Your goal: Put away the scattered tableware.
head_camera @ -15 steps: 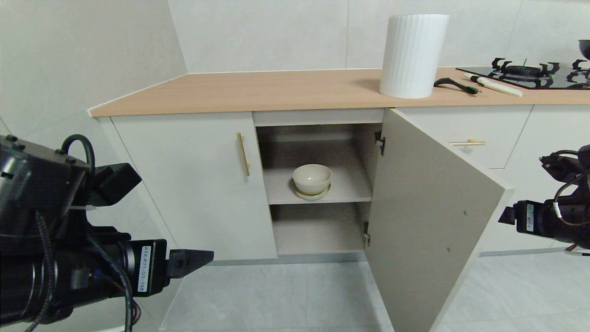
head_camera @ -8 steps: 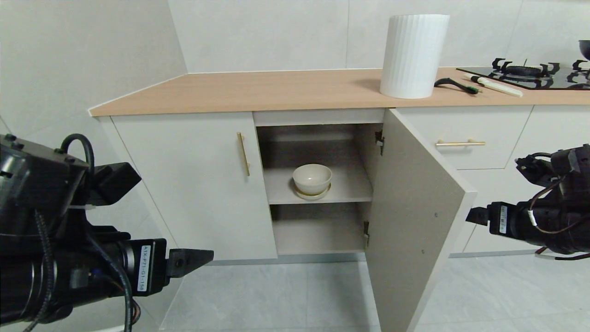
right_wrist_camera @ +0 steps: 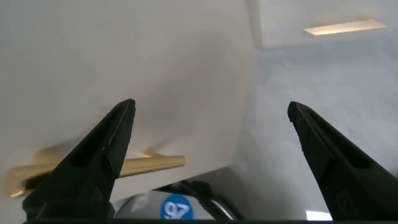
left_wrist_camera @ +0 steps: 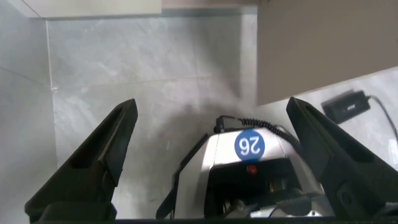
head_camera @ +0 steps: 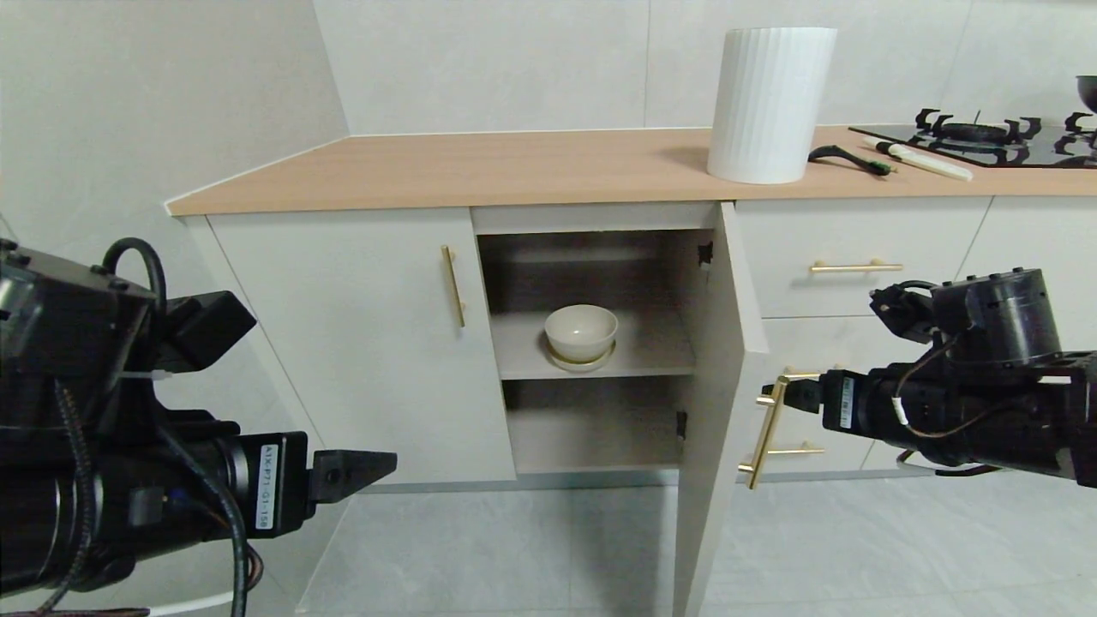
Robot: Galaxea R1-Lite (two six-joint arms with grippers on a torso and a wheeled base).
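Bowl (head_camera: pixel 580 331) on saucer (head_camera: pixel 582 362), cabinet shelf (head_camera: pixel 644 350). Door (head_camera: pixel 724 368) half open, standing between that and right gripper (head_camera: pixel 774 393). Fingers (right_wrist_camera: pixel 93 162) spread wide by door handle (head_camera: pixel 765 433), gripping nothing; left gripper (head_camera: pixel 377 470) wide open too, empty.

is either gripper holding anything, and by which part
Nothing is held. The right gripper is open beside the gold handle of the cabinet door, its fingers not closed on it. The left gripper is open over bare floor.

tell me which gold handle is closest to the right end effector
The vertical handle on the half-open cabinet door, right beside the right end effector. The closed left door's handle and the top drawer's horizontal handle sit well away.
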